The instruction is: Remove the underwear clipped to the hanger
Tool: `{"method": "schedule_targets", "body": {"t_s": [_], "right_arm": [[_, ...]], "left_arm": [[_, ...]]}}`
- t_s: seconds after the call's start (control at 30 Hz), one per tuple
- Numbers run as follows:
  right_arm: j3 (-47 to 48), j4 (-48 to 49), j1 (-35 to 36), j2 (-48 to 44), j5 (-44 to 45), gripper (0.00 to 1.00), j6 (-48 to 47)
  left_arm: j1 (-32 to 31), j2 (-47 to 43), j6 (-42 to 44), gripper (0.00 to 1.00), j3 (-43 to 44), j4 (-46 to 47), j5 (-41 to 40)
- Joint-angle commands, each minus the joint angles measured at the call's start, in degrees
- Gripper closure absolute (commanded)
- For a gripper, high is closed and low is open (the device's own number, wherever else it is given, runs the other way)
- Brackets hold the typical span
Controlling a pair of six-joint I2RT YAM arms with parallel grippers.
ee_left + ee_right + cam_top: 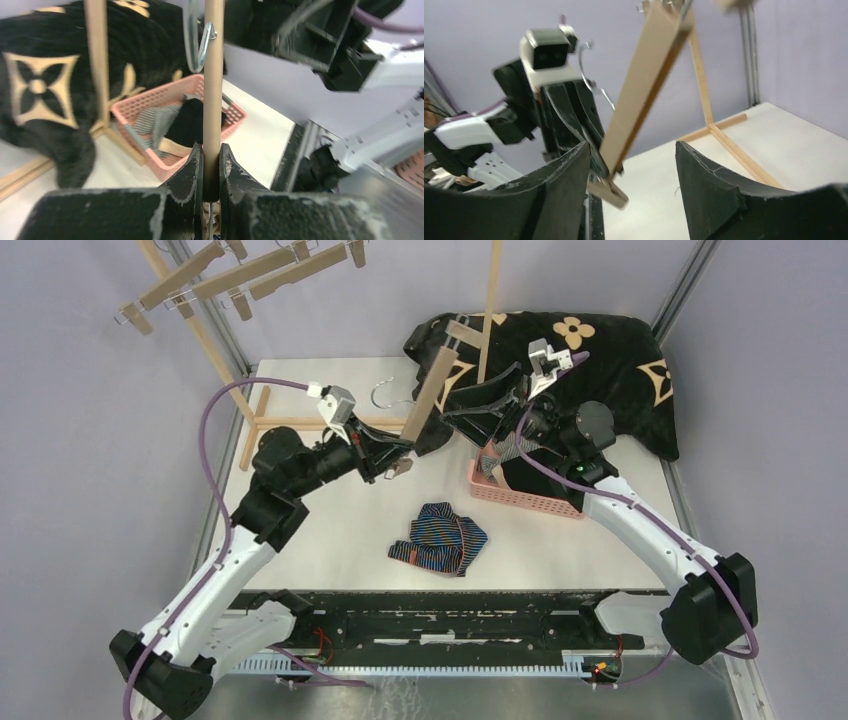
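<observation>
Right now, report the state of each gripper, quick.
Left gripper: shut on the wooden hanger.
Right gripper: open, gripping nothing.

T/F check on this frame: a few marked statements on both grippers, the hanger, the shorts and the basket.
1. The left gripper is shut on the hanger. True.
2. The right gripper is clamped on the hanger. False: it is open.
3. The basket holds grey-striped shorts and black shorts. True.
4. The navy striped shorts lie in the basket too. False: they lie on the table.
</observation>
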Motion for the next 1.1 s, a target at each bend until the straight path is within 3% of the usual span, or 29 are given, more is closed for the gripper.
{"method": "schedule_targets", "body": {"t_s": [0.0, 0.07, 0.23, 0.33, 0.6, 0.8, 0.93, 1.07], "right_arm": [[-1.42, -10.02, 0.71, -3.59, 4.11, 0.28, -9.05], [-2.67, -16.22, 1.73, -5.09, 7.58, 0.27, -13.65], [-5.78, -36.40, 9.64, -10.82, 25.58, 0.28, -27.59], [-8.86, -42.05, 14.20, -12.29, 34.28, 0.28, -29.08], [-12.40, -53.83, 24.67, -6.46, 47.71, 0.27, -29.08], [-18.85, -50.98, 27.22, -2.69, 47.67, 0.26, -24.41], [-20.04, -49.39, 28.17, 0.20, 45.81, 0.25, -22.64], [-19.24, -50.16, 28.60, 4.46, 45.98, 0.26, -21.33]], "left_arm": [[0.27, -5.95, 5.02, 0.97, 6.77, -9.54, -15.36], [0.25, -7.30, 5.79, 0.97, 9.46, -15.93, -23.02], [0.25, -4.58, 7.79, 0.97, 18.94, -34.55, -39.51], [0.27, -0.84, 8.50, 0.97, 22.78, -42.94, -43.27], [0.47, 8.69, 10.55, 0.97, 28.39, -49.62, -41.58], [4.58, 13.59, 11.80, 0.97, 33.55, -50.34, -35.81], [9.67, 17.30, 11.83, 0.97, 37.98, -50.18, -27.55], [10.60, 20.79, 12.28, 0.97, 42.14, -50.63, -24.51]]}}
